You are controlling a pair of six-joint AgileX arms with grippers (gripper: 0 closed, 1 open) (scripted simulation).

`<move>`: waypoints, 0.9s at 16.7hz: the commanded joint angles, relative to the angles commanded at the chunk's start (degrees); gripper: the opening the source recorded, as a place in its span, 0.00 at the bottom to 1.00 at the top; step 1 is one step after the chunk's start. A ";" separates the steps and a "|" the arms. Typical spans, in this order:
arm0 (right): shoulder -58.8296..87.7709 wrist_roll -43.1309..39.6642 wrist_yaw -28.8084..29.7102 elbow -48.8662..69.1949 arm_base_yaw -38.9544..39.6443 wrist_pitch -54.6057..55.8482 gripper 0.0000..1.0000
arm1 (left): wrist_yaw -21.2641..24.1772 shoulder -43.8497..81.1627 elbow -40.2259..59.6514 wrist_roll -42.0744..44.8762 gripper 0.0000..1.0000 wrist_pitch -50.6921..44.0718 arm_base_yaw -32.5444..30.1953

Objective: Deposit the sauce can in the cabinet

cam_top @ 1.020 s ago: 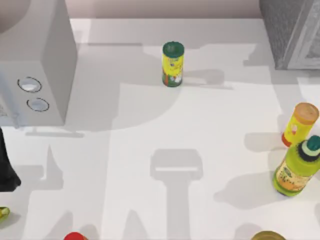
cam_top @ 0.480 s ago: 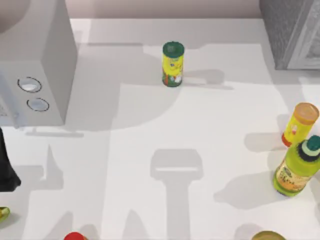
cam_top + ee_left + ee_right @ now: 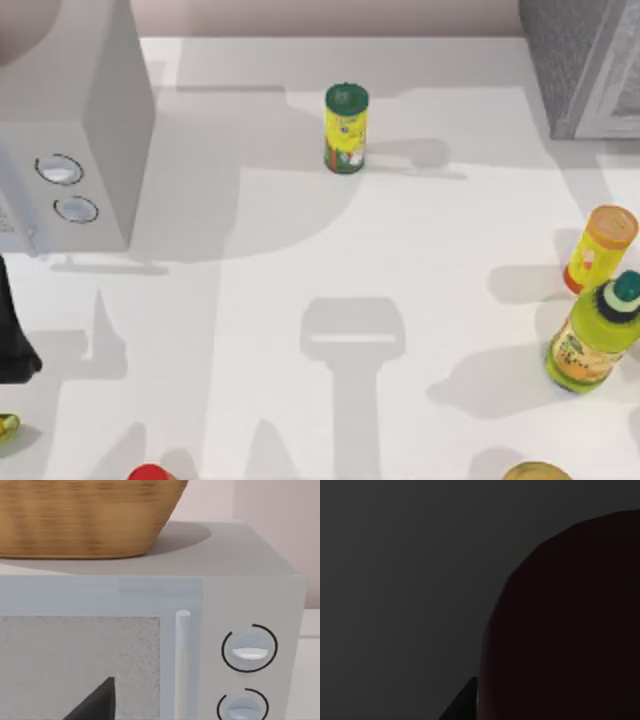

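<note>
You look straight down on the white table (image 3: 300, 250) from the top camera, with the white box with two round knobs (image 3: 75, 150) at its left and the cabinet (image 3: 585, 60) at its far right corner. Your left wrist camera sits close to that same white box (image 3: 150, 630), facing its front, level with the knobs (image 3: 249, 649), a woven basket (image 3: 85, 515) on top. Your right wrist view is dark.

Cabinet (image 3: 585, 60) door panel looks unmoved.
</note>
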 joint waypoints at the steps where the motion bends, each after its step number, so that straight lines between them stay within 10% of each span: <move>1: 0.00 0.00 0.00 0.00 0.00 0.00 0.00 | 0.00 0.00 0.00 0.00 1.00 0.00 0.00; 15: 0.00 0.00 0.00 0.00 0.00 0.00 0.98 | 0.00 0.00 0.00 0.00 1.00 0.00 0.00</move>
